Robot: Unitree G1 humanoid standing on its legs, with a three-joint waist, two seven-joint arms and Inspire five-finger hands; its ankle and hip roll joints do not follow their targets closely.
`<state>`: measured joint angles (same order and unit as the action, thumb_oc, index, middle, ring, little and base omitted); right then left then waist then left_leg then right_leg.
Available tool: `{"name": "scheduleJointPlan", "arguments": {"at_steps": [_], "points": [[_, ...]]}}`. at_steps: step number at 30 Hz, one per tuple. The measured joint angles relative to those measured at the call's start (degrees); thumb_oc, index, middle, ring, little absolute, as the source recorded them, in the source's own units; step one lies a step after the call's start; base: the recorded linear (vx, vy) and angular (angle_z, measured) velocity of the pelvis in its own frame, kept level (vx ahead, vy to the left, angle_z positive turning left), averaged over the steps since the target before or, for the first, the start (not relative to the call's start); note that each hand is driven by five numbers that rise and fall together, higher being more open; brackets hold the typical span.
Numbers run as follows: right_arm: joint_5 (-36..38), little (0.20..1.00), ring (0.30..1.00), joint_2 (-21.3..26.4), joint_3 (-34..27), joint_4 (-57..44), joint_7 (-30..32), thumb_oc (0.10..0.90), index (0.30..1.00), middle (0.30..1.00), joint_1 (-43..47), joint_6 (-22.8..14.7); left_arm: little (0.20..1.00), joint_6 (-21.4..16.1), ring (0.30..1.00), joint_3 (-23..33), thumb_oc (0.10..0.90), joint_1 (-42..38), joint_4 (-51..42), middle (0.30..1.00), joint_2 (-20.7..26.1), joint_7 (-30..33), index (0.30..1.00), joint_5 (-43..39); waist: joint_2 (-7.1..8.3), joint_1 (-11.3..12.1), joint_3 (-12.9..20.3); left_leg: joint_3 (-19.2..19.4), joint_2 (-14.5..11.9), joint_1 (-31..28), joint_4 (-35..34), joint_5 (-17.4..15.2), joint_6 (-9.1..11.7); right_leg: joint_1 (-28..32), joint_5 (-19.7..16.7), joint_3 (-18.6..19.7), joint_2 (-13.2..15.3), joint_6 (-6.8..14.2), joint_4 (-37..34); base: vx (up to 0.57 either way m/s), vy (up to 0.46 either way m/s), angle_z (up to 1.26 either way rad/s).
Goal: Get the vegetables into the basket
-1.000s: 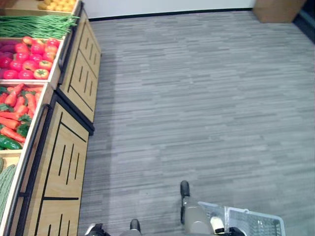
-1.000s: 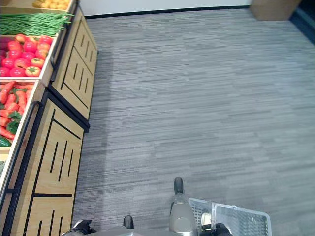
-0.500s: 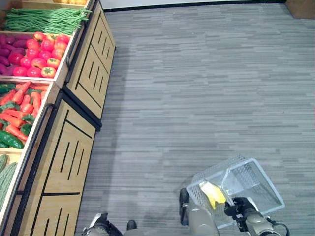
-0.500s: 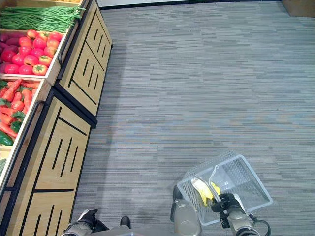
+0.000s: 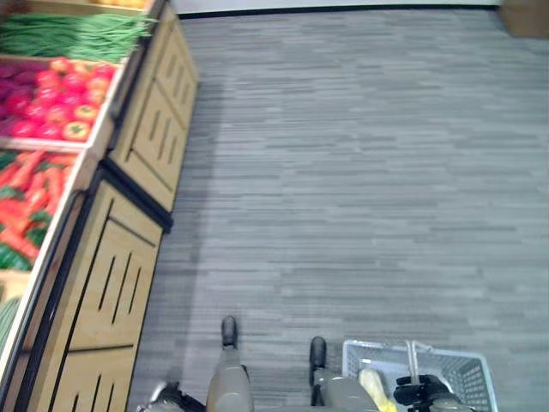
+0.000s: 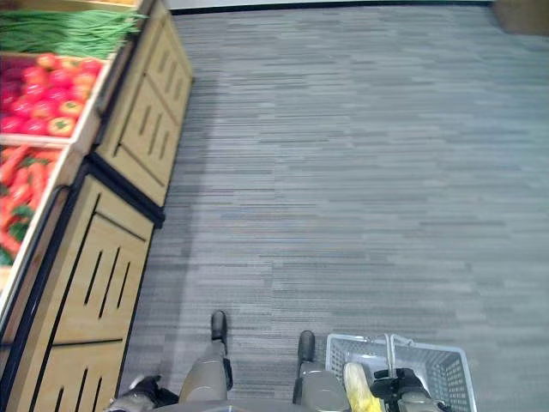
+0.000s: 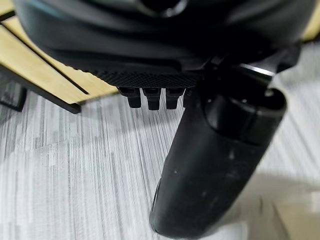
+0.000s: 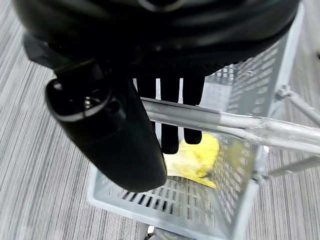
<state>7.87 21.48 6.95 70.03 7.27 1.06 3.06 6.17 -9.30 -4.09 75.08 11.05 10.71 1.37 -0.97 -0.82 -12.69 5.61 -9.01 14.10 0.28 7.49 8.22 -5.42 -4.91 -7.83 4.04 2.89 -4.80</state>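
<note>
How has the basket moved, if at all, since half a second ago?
Yes. Against the wooden stand, which barely shifted in view, the basket has dropped back toward the robot and levelled out, held by the right hand.

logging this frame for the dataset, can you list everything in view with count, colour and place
light grey plastic mesh basket: one, hanging by its metal handle from the right hand, low at the robot's right
yellow vegetable: one, lying in the basket
wooden produce stand with black trim: one, along the robot's left
green beans: a heap, green, far bin of the stand
red tomatoes: a heap, red, bin next to the beans
orange carrots: a heap, orange with green tops, nearer bin
grey striped floor: one, middle and right
brown box: one, far right corner
right hand: dark, fingers hooked round the handle
left hand: dark, idle near the stand's base
</note>
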Motion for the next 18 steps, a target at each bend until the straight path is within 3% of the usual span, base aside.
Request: {"name": "scheduleJointPlan", "arguments": {"at_steps": [1, 2, 3, 4, 5, 9, 11, 13, 14, 15, 16, 18], "points": [[0.0, 0.3, 0.3, -0.67, -0.14, -1.35, 0.51, 0.4, 0.3, 0.3, -1.37, -0.05, 1.0, -0.01, 1.0, -0.99, 0.9, -0.78, -0.24, 1.0, 0.65, -0.04, 1.0, 0.82, 0.67, -0.87, -0.1, 1.43, 2.21, -1.69, -0.99, 0.23, -3.49, -0.61, 0.26, 1.49, 1.63, 1.12, 1.4, 0.09, 0.295, -0.59], [0.01, 0.3, 0.3, -1.72, -0.38, -3.35, 0.41, 0.4, 0.3, 0.3, -1.74, -0.54, 1.0, -0.03, 1.0, -1.44, 0.9, -0.94, -0.5, 1.0, 2.61, 0.08, 1.0, 0.98, 2.82, -0.99, -0.94, 3.93, 4.35, -2.82, -2.41, 0.61, -6.06, -2.58, 1.29, 3.5, 4.18, 2.51, 4.98, 0.08, 0.209, -0.52], [-0.05, 0.3, 0.3, -3.18, -0.22, -3.22, 0.16, 0.4, 0.3, 0.3, -1.91, -0.64, 1.0, -0.41, 1.0, -1.2, 0.9, -1.98, -1.65, 1.0, 4.47, 0.19, 1.0, 0.83, 4.9, -1.08, -1.02, 5.17, 6.39, -3.22, -2.37, -0.23, -7.23, -3.93, 1.23, 4.18, 6.18, 2.96, 6.6, 0.11, 0.252, -0.38], [-0.05, 0.3, 0.3, -4.17, 0.37, -3.11, 0.45, 0.4, 0.3, 0.3, -1.51, -0.63, 1.0, -0.48, 1.0, -1.05, 0.9, -2.69, -2.44, 1.0, 5.75, 0.24, 1.0, 0.69, 5.88, -0.53, -0.97, 5.88, 7.32, -3.38, -2.29, -1.22, -8.03, -4.04, 0.91, 4.04, 7.16, 3.18, 7.09, 0.12, 0.194, -0.58], [-0.17, 0.3, 0.3, -5.37, 1.48, -2.93, 0.22, 0.4, 0.3, 0.3, 0.14, -0.1, 1.0, -0.5, 1.0, -1.01, 0.9, -4.03, -3.67, 1.0, 7.27, 0.6, 1.0, 0.25, 7.24, 1.08, -1.07, 8.3, 8.02, -4.61, -3.5, -1.66, -8.79, -5.97, 0.43, 3.86, 7.96, 3.91, 9.49, 0.08, 0.126, -0.49], [-0.17, 0.3, 0.3, -6.74, 1.59, -3.69, 0.03, 0.4, 0.3, 0.3, 1.07, -0.17, 1.0, -2.05, 1.0, -1.21, 0.9, -6.5, -7.86, 1.0, 9.35, 1.61, 1.0, 0.11, 7.91, 1.78, -0.74, 8.74, 11.12, -6.9, -4.3, -3.32, -10.85, -4.24, -1.75, 2.3, 10.47, 6.87, 8.72, 0.07, 0.172, -0.15], [-0.3, 0.3, 0.3, -5.81, 1.63, -2.93, 0.25, 0.4, 0.3, 0.3, 3.35, -0.44, 1.0, -1.38, 1.0, -1.17, 0.9, -5.96, -5.77, 1.0, 7.33, 1.24, 1.0, -0.25, 7.83, 1.88, -0.69, 10.02, 12.03, -8.35, -4.54, -4.53, -11.59, -4.22, -1.75, 0.92, 11.14, 6.91, 9.82, 0.11, 0.222, -0.34], [-0.18, 0.3, 0.3, -5.08, 1.97, -3.04, 0.28, 0.4, 0.3, 0.3, 3.65, -0.58, 1.0, -1.42, 1.0, -1.23, 0.9, -4.84, -4.47, 1.0, 5.33, 0.59, 1.0, -0.25, 7.51, 2.03, -0.64, 9.6, 12.13, -10.26, -3.9, -6.43, -12.45, -7.3, -1.3, 3.37, 11.53, 7.49, 19.65, 0.17, 0.224, -0.05], [-0.16, 0.3, 0.3, -4.88, 1.93, -3.85, 0.46, 0.4, 0.3, 0.3, 3.62, -0.96, 1.0, -1.4, 1.0, -1.27, 0.9, -4.27, -4.48, 1.0, 5.02, 0.37, 1.0, -0.27, 7.37, 1.73, -0.72, 9.12, 12.69, -11.08, -4.34, -7.18, -14.34, -12.45, -0.91, 5.65, 12.13, 7.87, 29.12, 0.27, 0.115, 0.08], [-0.09, 0.3, 0.3, -4.91, 1.95, -4.78, 0.71, 0.4, 0.3, 0.3, 3.27, -1.01, 1.0, -1.23, 1.0, -1.34, 0.9, -3.92, -4.46, 1.0, 4.9, 0.43, 1.0, -0.26, 6.92, 1.46, -0.79, 8.75, 13.38, -11.8, -5.29, -7.17, -14.83, -15.52, 1.36, 6.64, 12.37, 8.6, 31.02, 0.38, 0.03, 0.07], [-0.02, 0.3, 0.3, -4.94, 2.02, -4.99, 0.39, 0.4, 0.3, 0.3, 3.25, -1.01, 1.0, -0.79, 1.0, -1.39, 0.9, -3.99, -4.33, 1.0, 4.85, 0.55, 1.0, -0.27, 6.83, 1.29, -0.78, 8.35, 13.68, -11.81, -5.29, -7.27, -15.3, -16.32, 1.72, 6.06, 11.94, 8.67, 26.14, 0.35, -0.016, 0.23], [-0.02, 0.3, 0.3, -5.24, 2.4, -6.11, 0.61, 0.4, 0.3, 0.3, 3.21, -1.05, 1.0, -0.53, 1.0, -1.1, 0.9, -5.71, -1.66, 1.0, 4.48, 0.55, 1.0, -0.3, 5.81, -0.35, -1.52, 5.46, 13.86, -11.35, -4.23, -7.9, -15.63, -16.23, -0.52, 5.51, 9.9, 10.0, 7.96, 0.32, 0.0, 0.63]]}}
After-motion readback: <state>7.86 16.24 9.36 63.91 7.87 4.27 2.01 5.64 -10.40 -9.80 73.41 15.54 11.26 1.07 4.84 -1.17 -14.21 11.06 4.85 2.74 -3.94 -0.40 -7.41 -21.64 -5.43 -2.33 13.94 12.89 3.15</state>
